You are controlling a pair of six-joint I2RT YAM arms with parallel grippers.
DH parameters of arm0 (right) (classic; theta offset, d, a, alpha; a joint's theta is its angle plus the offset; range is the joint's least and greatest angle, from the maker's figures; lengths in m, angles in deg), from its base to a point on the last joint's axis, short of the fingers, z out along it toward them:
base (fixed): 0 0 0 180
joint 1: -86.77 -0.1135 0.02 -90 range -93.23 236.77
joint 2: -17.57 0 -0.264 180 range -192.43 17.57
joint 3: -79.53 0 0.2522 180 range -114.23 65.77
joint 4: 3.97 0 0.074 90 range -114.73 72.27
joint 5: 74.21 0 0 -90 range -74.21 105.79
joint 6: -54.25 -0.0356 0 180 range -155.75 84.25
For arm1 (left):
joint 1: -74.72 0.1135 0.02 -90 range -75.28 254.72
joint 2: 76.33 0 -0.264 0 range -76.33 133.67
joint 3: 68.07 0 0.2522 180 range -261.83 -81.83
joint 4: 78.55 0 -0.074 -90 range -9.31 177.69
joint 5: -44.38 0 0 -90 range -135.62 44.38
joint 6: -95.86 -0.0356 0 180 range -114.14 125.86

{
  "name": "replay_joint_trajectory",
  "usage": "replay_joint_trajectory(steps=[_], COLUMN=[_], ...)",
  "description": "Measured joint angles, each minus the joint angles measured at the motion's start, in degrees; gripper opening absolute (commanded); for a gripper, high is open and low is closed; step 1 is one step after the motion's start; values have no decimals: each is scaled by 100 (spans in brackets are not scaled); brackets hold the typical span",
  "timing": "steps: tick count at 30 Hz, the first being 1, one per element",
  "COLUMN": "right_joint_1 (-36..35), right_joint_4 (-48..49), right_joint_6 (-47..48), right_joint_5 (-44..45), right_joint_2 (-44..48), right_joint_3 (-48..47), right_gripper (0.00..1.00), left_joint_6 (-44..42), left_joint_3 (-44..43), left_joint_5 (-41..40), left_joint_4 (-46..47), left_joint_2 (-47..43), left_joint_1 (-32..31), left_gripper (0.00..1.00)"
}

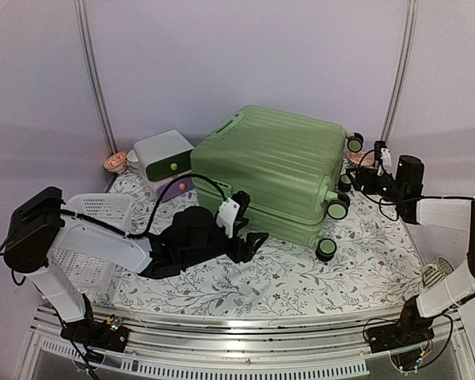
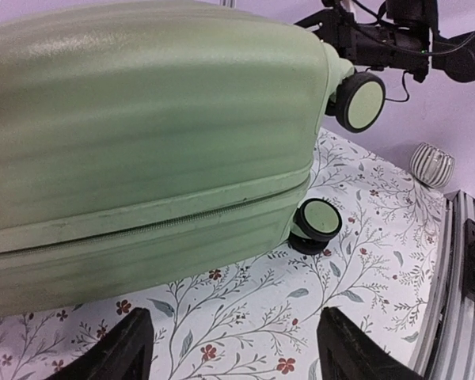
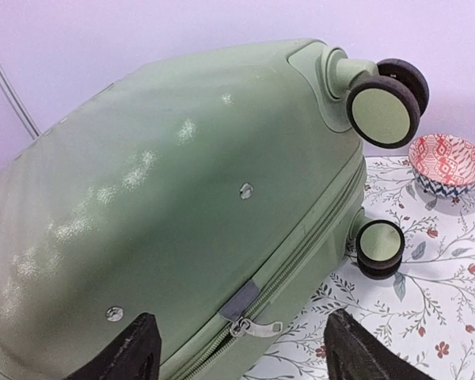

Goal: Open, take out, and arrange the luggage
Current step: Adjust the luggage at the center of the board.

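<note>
The luggage (image 1: pixel 277 170) is a large light-green ribbed suitcase lying flat and shut on the flowered cloth, with its black wheels (image 1: pixel 337 207) facing right. My left gripper (image 1: pixel 252 245) is open and empty, well above the cloth just in front of the suitcase's near side (image 2: pixel 142 134); its fingers (image 2: pixel 115 355) frame bare cloth. My right gripper (image 1: pixel 353 180) is open and empty at the wheel end. In the right wrist view the shell (image 3: pixel 182 206) fills much of the frame. The metal zipper pull (image 3: pixel 257 326) on the seam lies between my fingers (image 3: pixel 364 352).
A white perforated basket (image 1: pixel 95 237) stands at the left under my left arm. A white-and-green drawer box (image 1: pixel 165 154) sits on a purple box behind it. Patterned bowls stand at back left (image 1: pixel 115 162) and back right (image 3: pixel 447 162). A striped cup (image 1: pixel 437 273) is at the right.
</note>
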Motion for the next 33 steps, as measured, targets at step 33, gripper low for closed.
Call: replay_joint_trajectory(steps=[33], right_joint_1=[-1661], right_joint_4=[-3622], right_joint_6=[1034], right_joint_5=[-511], right_joint_2=[988], right_joint_3=[-1257], right_gripper=[97], left_joint_6=[1016], left_joint_3=[262], left_joint_5=[431], left_joint_4=[-588], left_joint_2=[-1241], left_joint_1=[1644], left_gripper=[86])
